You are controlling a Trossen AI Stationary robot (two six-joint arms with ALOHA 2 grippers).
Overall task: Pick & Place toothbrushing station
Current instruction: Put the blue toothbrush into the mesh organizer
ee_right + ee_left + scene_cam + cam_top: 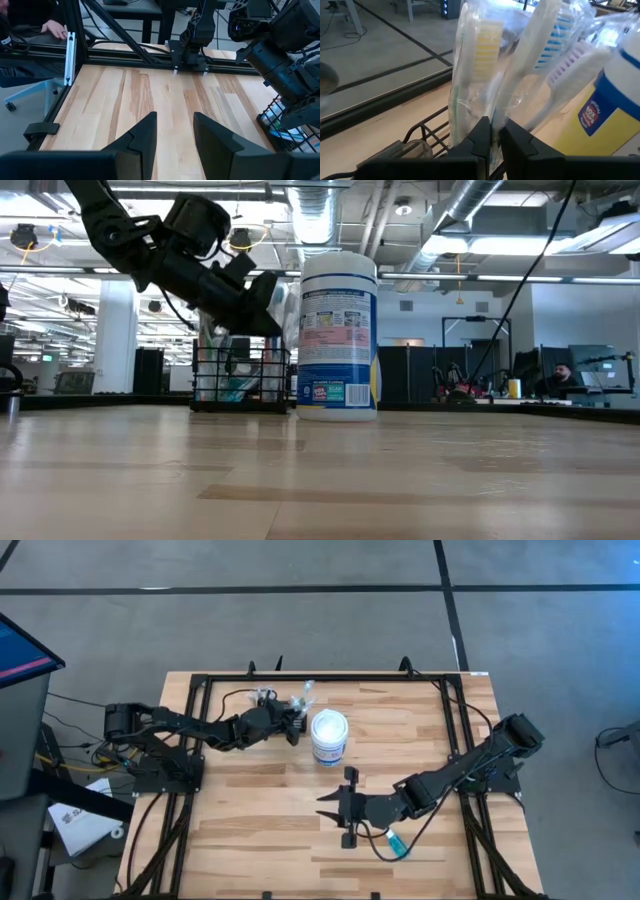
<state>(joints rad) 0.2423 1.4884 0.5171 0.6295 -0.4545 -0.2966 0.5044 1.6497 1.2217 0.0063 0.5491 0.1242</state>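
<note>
Two arms low over table: left gripper (pixel 495 142) pinching wrapped toothbrush (pixel 470 75), right gripper (pixel 175 135) parted, empty.

Dark arm (pixel 180 255) over black mesh rack (pixel 240 380) beside white tub (pixel 338 335).

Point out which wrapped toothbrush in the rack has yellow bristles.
It's the toothbrush with the yellow bristles, standing apart from the other two: one toothbrush with blue-and-white bristles and one with pale lilac bristles, both leaning toward the white tub.
</note>
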